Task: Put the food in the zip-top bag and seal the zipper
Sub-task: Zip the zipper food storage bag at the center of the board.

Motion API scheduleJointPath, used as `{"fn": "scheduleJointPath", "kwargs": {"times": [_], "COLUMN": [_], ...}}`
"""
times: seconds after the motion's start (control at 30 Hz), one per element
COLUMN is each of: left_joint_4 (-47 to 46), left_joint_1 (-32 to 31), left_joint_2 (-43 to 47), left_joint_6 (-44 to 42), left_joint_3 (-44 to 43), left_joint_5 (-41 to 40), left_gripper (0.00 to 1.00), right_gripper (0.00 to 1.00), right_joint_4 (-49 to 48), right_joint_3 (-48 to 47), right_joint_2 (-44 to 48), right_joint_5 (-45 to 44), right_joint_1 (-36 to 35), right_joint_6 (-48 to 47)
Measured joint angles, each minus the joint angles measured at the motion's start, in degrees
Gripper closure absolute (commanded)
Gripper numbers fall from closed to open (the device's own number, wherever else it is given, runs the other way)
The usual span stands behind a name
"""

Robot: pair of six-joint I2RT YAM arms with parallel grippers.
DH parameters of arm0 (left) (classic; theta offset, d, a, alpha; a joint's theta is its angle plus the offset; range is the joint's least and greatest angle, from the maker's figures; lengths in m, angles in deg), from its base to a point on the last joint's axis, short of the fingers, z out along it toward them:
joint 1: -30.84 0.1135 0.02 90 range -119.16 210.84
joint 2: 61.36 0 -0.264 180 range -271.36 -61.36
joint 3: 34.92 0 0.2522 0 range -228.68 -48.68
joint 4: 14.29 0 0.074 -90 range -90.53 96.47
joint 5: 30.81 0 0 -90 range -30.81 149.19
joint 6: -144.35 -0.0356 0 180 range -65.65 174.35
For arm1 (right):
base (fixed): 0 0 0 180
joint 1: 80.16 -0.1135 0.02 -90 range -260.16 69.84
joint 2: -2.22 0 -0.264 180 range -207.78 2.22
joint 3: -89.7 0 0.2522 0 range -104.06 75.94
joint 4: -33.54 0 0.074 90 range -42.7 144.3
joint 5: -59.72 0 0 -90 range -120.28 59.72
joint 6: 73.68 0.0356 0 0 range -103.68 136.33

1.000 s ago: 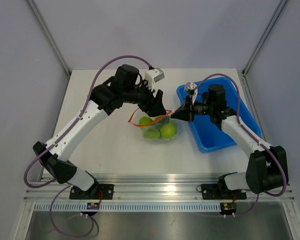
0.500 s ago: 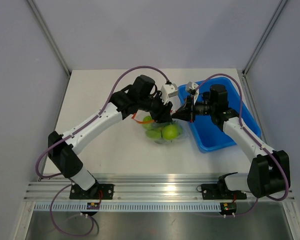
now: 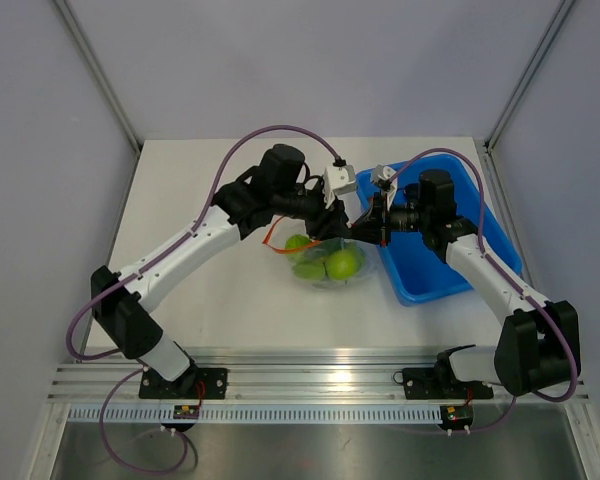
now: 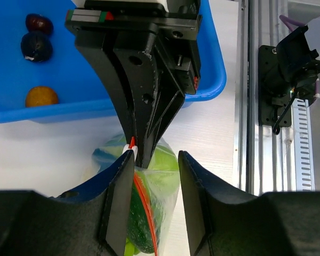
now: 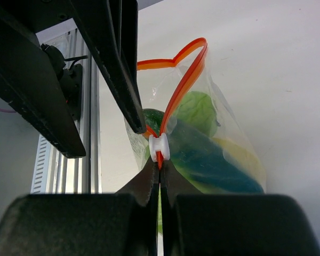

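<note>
While the zip-top bag lay on the white table at the middle of the top view, just left of the blue tray, both arms met above its mouth. Green fruits filled the bag, and the zipper gaped as a red-orange loop toward the upper centre of the right wrist view. The right gripper was pressed together on the end of that strip, directly below the white slider. The left gripper stood with its jaws apart at the bottom of the left wrist view, straddling the bag's mouth edge. Its finger on the left of that frame lay just beside the slider, though whether the two touched could not be told. In the same view the tray crossed the upper left, holding two dark fruits and one orange fruit near the frame's left edge.
</note>
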Motion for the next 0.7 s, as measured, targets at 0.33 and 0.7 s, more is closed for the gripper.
{"fn": "scheduleJointPath", "kwargs": {"times": [0.33,0.7], "left_joint_4": [-0.2,-0.5], "left_joint_1": [0.0,-0.1], "left_joint_2": [-2.6,-3.7], "left_joint_6": [-1.6,-2.4], "left_joint_3": [-1.2,-1.4], "left_joint_5": [1.6,1.6], "left_gripper": [0.67,0.66], "right_gripper": [1.00,1.00], "right_joint_4": [0.4,1.4], "right_joint_3": [0.0,0.0], "right_joint_2": [-0.1,-0.2], "right_joint_5": [0.0,-0.1], "right_joint_1": [0.0,0.0], "right_joint_6": [0.0,-0.2]}}
